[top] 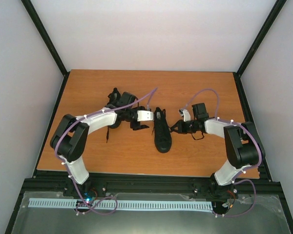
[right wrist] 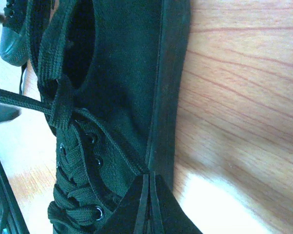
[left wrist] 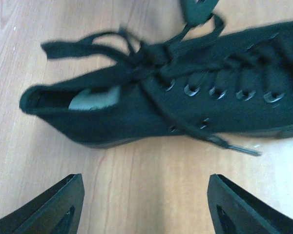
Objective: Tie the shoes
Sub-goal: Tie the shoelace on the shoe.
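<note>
One of the shoes [top: 162, 131], all black, lies at the middle of the table with its toe toward me. In the left wrist view this shoe [left wrist: 136, 112] lies across the top, its laces [left wrist: 146, 53] crossed loosely and one lace end [left wrist: 234, 146] trailing on the wood. My left gripper [top: 153, 118] [left wrist: 145, 204] hangs beside it, open, with bare table between the fingers. My right gripper [top: 175, 128] [right wrist: 148, 176] is shut, its tips against the shoe's [right wrist: 122, 87] side at the sole rim. The other shoe [top: 113, 97] lies partly hidden under my left arm.
The wooden table [top: 88, 87] is framed by black posts and white walls. A black rail and a white slotted strip [top: 122, 204] run along the near edge by the arm bases. Bare wood lies to the right of the right gripper [right wrist: 244, 97].
</note>
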You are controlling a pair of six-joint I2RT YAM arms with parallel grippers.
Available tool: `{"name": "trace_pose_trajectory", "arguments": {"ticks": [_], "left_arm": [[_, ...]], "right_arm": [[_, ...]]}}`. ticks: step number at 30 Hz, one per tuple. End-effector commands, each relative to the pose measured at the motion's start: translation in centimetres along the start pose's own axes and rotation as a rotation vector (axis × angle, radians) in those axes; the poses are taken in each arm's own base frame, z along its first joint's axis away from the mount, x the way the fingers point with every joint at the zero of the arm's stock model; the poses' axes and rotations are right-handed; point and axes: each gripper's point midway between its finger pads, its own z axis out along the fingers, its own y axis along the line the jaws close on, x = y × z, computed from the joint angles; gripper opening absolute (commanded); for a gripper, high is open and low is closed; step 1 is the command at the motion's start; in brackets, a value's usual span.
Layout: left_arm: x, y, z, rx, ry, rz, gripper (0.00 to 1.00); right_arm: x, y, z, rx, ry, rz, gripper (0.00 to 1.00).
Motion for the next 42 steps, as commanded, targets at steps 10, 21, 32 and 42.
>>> {"name": "trace_pose_trajectory", "arguments": {"ticks": [10,21,32,42], "left_arm": [[-8.3,0.7,0.0,0.073,-0.218,-0.139,0.66],[-9.1,0.3,1.7,0.107,-0.243,-0.133,0.48],[-9.3,0.3,0.1,0.079,-0.231,-0.157,0.01],[-4.7,-1.3,-1.0,0.074,-0.067,-0.149,0.01]], "right_arm": [[-1.7,0.8,-0.1,-0.021,-0.031,-0.039,0.03],[-2.1,0.9,-0.1,-0.022,-0.036,-0.055,0.03],[-2.7,1.1,-0.1,-0.021,-0.043,-0.067,0.03],[-3.4,1.3,-0.1,-0.026,-0.044,-0.081,0.03]]}}
